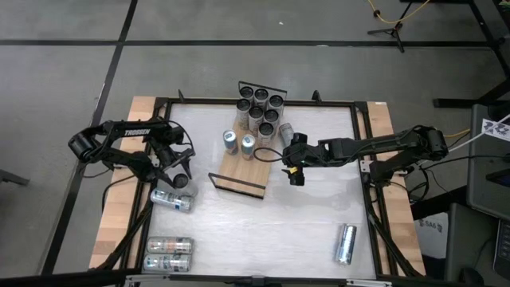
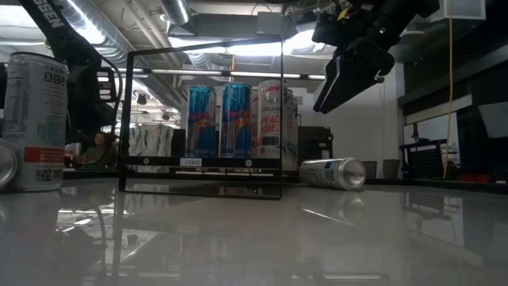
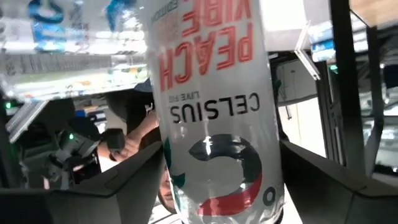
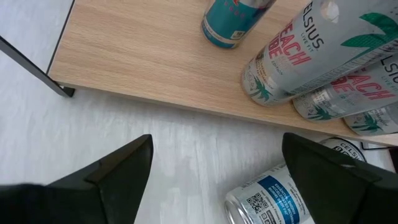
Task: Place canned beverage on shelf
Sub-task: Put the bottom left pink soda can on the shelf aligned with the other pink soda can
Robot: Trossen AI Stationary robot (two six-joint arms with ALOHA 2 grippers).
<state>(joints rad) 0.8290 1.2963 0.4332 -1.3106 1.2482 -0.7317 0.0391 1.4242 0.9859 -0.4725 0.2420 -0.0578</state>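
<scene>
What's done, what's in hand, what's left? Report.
Done: a cluster of cans stands on the shelf. In hand: the left hand is at an upright can by the table's left side; the right hand hangs open and empty beside the shelf. Left: that can, plus several lying cans on the table.

White Celsius can (image 3: 214,112) cut off at both ends in the left wrist view, lying can (image 4: 280,196) cropped by the right wrist picture's edge, person (image 3: 134,140) mostly hidden behind the can, can tops on the shelf (image 1: 239,167) too small to read
</scene>
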